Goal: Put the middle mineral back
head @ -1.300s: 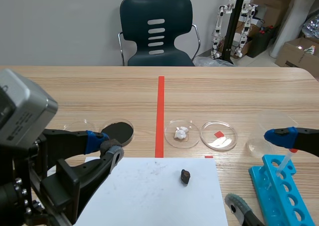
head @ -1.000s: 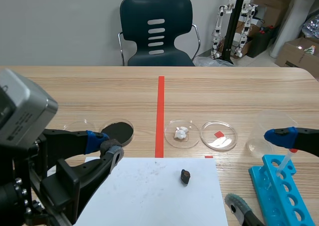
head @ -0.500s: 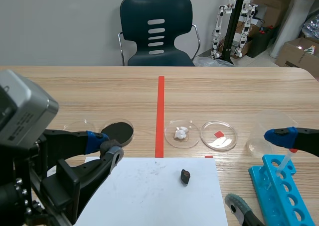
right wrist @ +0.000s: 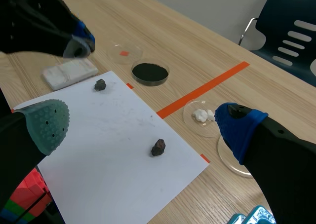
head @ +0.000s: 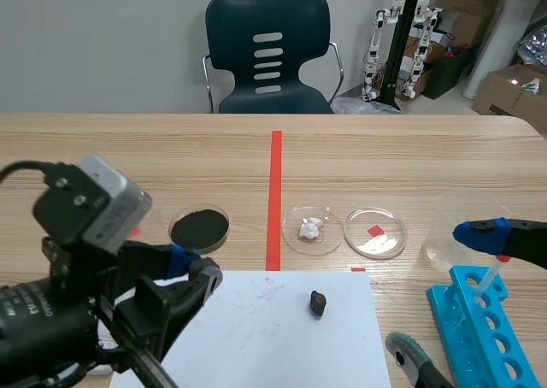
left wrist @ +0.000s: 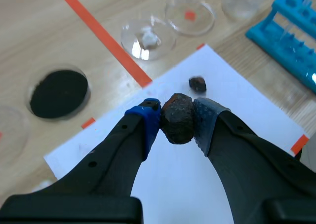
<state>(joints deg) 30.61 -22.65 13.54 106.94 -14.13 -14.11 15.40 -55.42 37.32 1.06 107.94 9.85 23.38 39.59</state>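
Note:
My left gripper (left wrist: 177,119) is shut on a dark brown mineral (left wrist: 177,118), held above the left part of the white paper (left wrist: 237,100). In the scene view this gripper (head: 192,268) hangs over the paper's (head: 256,337) far left corner. A smaller dark mineral (head: 317,302) lies on the sheet to its right, also seen as a mineral (left wrist: 197,83) ahead of the held one. A third mineral (right wrist: 100,84) rests near the paper's far corner. My right gripper (right wrist: 143,128) stands open over the right side, nothing between its fingers.
Beyond the paper stand a dish of black powder (head: 199,227), a dish with a white lump (head: 313,229) and a dish over a red mark (head: 374,232). A blue tube rack (head: 479,337) sits at the near right. A white block (right wrist: 69,72) lies beside the paper.
The left arm has swung lower and to the right, carrying its gripper a little right and nearer over the paper. The right gripper and the small mineral have not moved.

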